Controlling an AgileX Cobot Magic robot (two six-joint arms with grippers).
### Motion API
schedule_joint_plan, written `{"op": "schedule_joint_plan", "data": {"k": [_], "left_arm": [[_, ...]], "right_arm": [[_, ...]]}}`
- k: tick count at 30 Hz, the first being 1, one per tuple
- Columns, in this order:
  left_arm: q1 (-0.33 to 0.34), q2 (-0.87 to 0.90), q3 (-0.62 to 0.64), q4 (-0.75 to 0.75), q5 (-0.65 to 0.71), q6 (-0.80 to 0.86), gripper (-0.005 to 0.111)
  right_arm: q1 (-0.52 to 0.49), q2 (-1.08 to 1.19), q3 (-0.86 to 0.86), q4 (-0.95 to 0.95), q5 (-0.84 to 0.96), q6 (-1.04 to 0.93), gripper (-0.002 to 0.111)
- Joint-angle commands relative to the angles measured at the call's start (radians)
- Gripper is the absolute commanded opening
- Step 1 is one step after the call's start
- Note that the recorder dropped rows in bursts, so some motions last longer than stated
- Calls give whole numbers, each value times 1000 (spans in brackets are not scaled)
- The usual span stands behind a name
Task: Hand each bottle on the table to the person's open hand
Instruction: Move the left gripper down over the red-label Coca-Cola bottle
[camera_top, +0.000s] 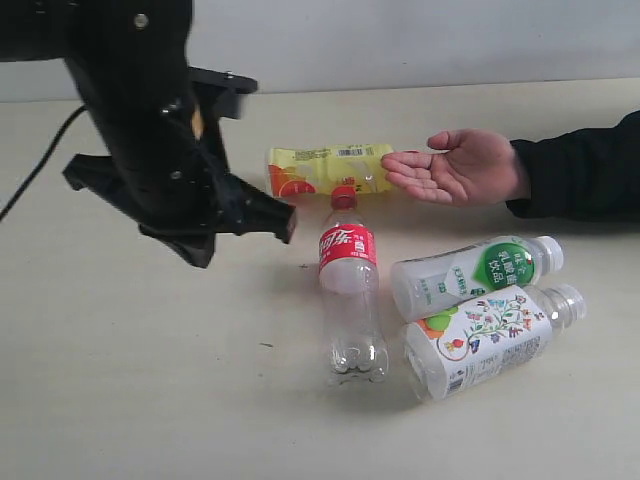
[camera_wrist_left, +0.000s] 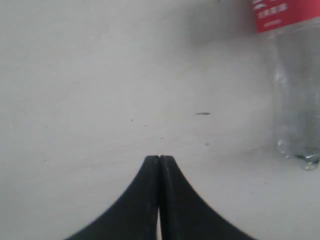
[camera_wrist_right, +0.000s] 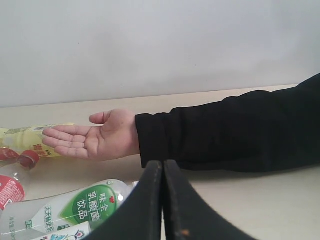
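Bottle with red label (camera_top: 350, 300) lies flat, clear, apparently empty

left arm (camera_top: 150, 130): seen raised, angled downward
left gripper (camera_wrist_left: 159, 161): jaws pressed together
right gripper (camera_wrist_right: 163, 167): jaws pressed together

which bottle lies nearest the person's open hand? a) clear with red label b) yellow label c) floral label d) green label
b: the yellow-labelled bottle lies with one end right by the fingertips of the open hand.
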Motion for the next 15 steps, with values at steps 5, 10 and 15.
{"op": "schedule_joint_plan", "data": {"k": [5, 10, 15], "left_arm": [[-57, 171, -218, -58, -83, -27, 0], [-57, 246, -255, -86, -120, -12, 14], [-57, 286, -256, -123, -190, 5, 56]], "right_arm": [[-6, -5, 4, 0, -9, 1, 0], [-6, -5, 4, 0, -9, 1, 0], [-6, -5, 4, 0, -9, 1, 0]]}}
